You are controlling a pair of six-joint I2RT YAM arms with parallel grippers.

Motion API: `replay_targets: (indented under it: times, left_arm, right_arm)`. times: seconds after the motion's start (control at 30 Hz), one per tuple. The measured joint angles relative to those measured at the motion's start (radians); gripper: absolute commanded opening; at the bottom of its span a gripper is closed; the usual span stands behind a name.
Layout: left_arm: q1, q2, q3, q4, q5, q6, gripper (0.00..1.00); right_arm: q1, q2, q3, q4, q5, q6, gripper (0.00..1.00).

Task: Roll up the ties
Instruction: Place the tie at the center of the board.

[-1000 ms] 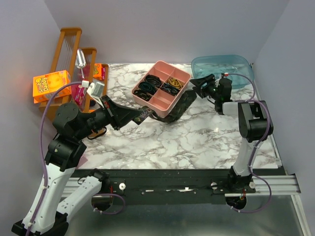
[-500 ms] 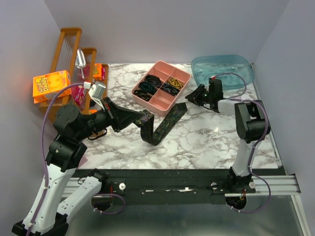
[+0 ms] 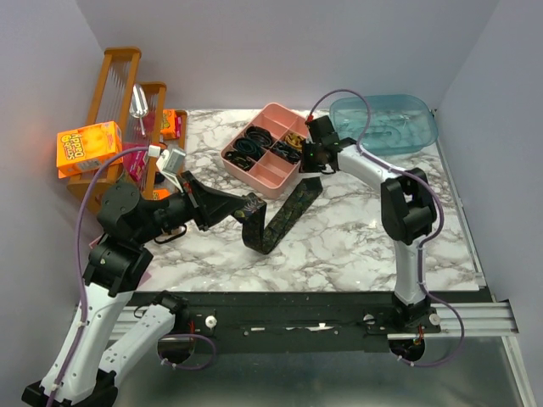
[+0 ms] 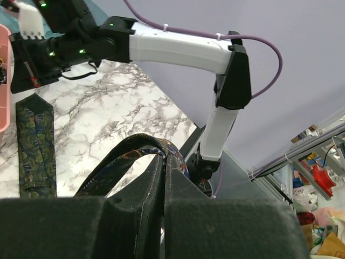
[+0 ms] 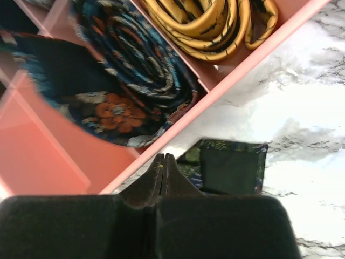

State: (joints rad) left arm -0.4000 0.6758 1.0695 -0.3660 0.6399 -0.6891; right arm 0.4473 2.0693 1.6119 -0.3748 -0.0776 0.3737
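**One end pinched, the other flat by the tray**

Marble-patterned tabletop (image 3: 356,237) stretches between pale lavender walls. A pink tray (image 3: 270,175) with compartments sits near the far middle, and a clear blue tub (image 3: 399,127) sits in the far right corner. At the far left are a wooden rack (image 3: 119,80) and an orange box (image 3: 85,146).

My left gripper (image 3: 246,206) reaches in from the left and is clamped narrow on the tie (image 3: 284,216). My left wrist view shows the fingers (image 4: 153,178) pressed together on a fold of the dark, speckled fabric, which arches up out of the pinch. From there the tie drops in a loop toward the near side. It then runs flat across the marble, far and to the right, and ends just beside the tray's near right wall.

My right gripper (image 3: 312,159) is at that same wall, with its arm stretched in from the right. Its fingers are fully together, and the right wrist view shows no fabric between the tips. They sit over the tray's rim, with the tie's end on the marble just near of them. I cannot tell whether the tips touch the rim or the tie.

In the tray compartments beyond the rim lie yellow-and-black coils (image 5: 215,21) and a blue floral roll (image 5: 129,75).
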Motion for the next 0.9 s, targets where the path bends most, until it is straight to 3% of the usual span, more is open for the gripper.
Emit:
replay_targets:
  times: [0.23, 0.7, 0.9]
  left_arm:
    - [0.000, -0.003, -0.008, 0.017, 0.001, -0.004, 0.06]
    - [0.000, 0.015, -0.046, 0.067, 0.009, -0.007, 0.06]
    - [0.000, 0.034, -0.070, 0.100, 0.025, -0.007, 0.06]
  right_arm:
    - [0.032, 0.107, 0.072, -0.220, 0.100, -0.070, 0.00]
    - [0.034, 0.106, 0.082, -0.318, 0.170, -0.103, 0.01]
    - [0.023, 0.056, 0.011, -0.349, 0.189, -0.112, 0.01]
